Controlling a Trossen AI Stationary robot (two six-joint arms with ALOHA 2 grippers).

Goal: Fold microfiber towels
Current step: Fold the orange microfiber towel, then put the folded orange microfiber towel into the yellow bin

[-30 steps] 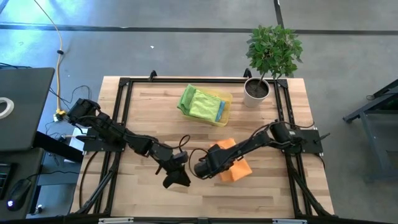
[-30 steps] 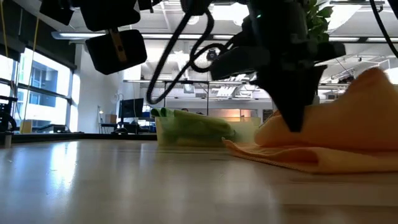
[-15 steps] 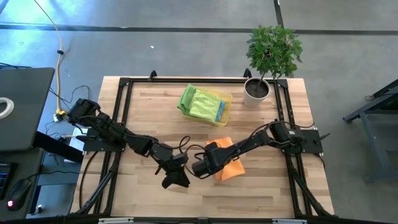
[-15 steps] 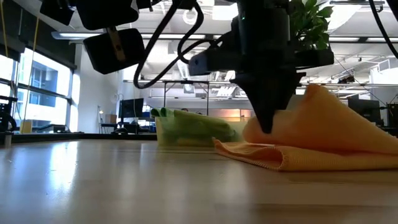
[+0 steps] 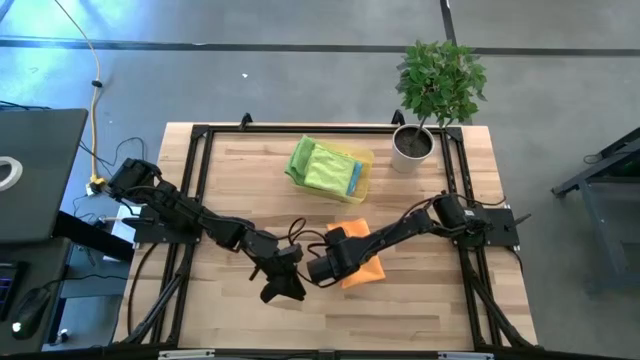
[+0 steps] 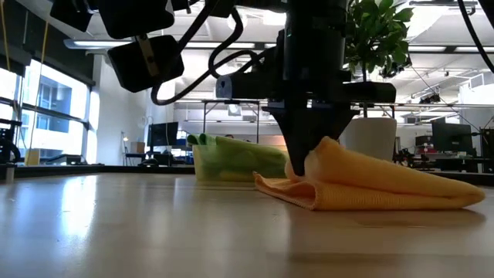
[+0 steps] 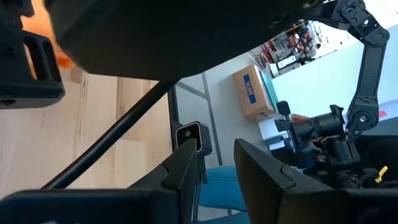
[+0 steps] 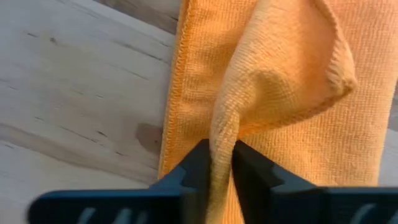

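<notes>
The right pincer (image 8: 221, 163), at lower centre of the high view, pinches a raised ridge of the orange towel (image 5: 362, 262) between nearly closed fingers, low on the surface (image 5: 430, 200). The step appears to be laying the fold: it should release only once edges align. The left pincer (image 5: 283, 288) hangs part-open just left.

1 orange towel (image 5: 361, 263) lies on the table (image 5: 440, 310), w/ approx. 3 more cloths piled in 1 yellow tray (image 5: 364, 172): 2 light green (image 5: 322, 167), 1 teal blue (image 5: 356, 177), though the pile hides exact count. 2 arms w/ 2 grippers: left gripper (image 5: 283, 290), right gripper (image 5: 320, 270). 1 potted plant (image 5: 436, 85), 1 roll of tape (image 5: 8, 172) off the table.
</notes>
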